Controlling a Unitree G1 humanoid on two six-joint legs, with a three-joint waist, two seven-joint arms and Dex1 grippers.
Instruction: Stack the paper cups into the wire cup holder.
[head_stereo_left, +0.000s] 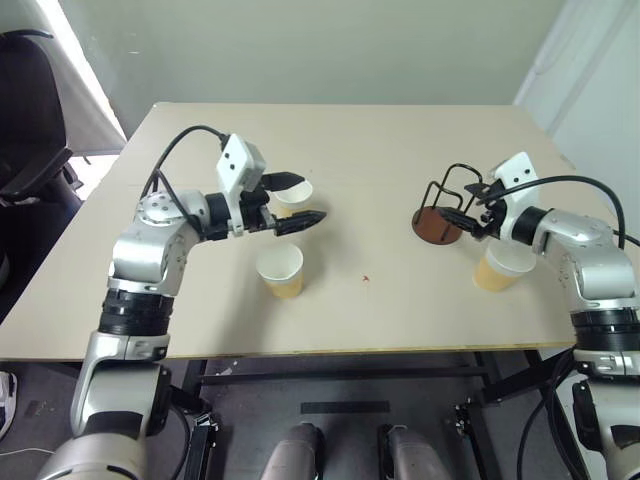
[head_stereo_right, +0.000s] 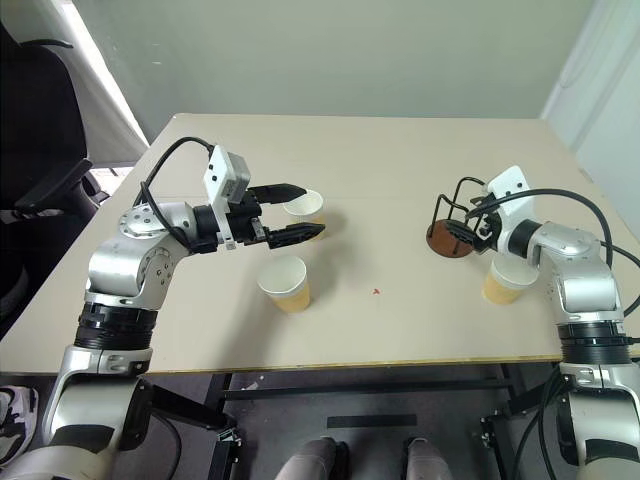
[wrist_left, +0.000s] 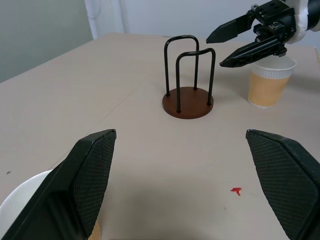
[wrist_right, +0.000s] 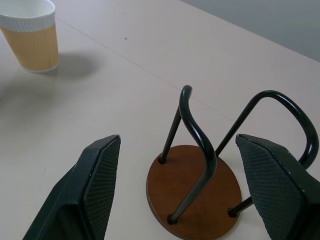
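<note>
The wire cup holder (head_stereo_left: 443, 213) stands empty on the worktop (head_stereo_left: 380, 150), out at about two o'clock from the middle. No cup is in it yet, so by the look of it all the stacking is still left to do.

The right claw (head_stereo_left: 462, 216) sits right by the holder, at its three o'clock side. Its two black fingers are wide apart and hold nothing. One paper cup (head_stereo_left: 500, 268) stands just under that arm, at about five o'clock from the holder.

The other two paper cups are well apart from the holder, over at nine o'clock. One cup (head_stereo_left: 295, 193) stands below the fingers of the left claw (head_stereo_left: 296, 202), which are spread wide and not squeezing it. The last cup (head_stereo_left: 281, 270) stands at six o'clock from that claw, nearer the front edge.

The middle of the worktop is bare, so there is lots of room to carry cups across. The front cups sit fairly close to the front edge.
</note>
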